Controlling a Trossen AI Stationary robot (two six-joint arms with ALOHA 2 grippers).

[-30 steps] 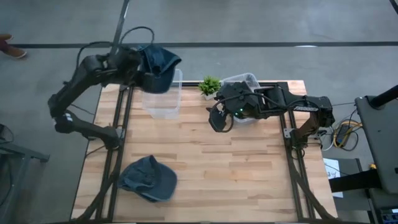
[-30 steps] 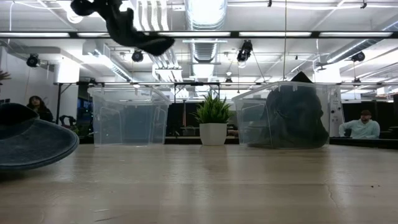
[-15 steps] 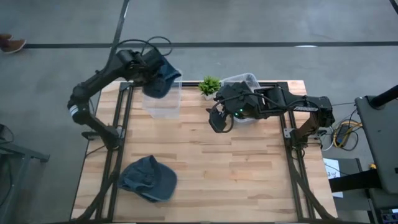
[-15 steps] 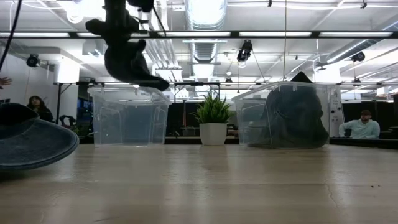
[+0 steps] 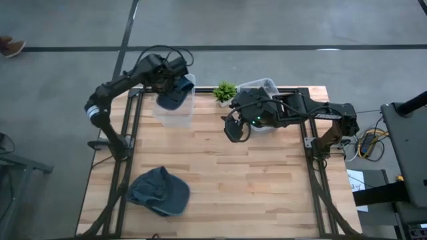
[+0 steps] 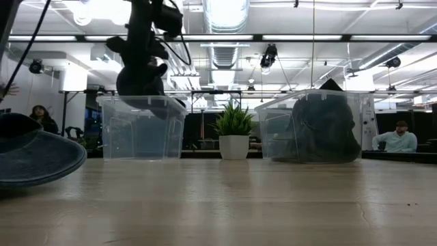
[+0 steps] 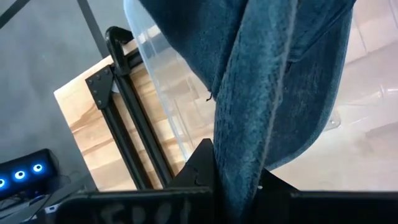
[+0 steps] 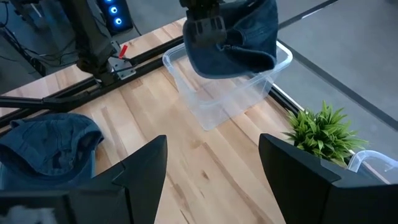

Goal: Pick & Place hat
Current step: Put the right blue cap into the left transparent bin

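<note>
Now left gripper point(image 5: 170, 75) clamped on blue hat point(image 5: 174, 92) — hanging below it (over clear bin point(image 5: 175, 109)).

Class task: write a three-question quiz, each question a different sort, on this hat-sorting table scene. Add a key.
1. True or false: the left gripper holds a blue hat over the clear bin.
2. What stands between the two bins? A) plant B) cup C) lamp
3. Fill in: a second hat lies on the ____.

Key: 1 true; 2 A, the plant; 3 table.
</note>
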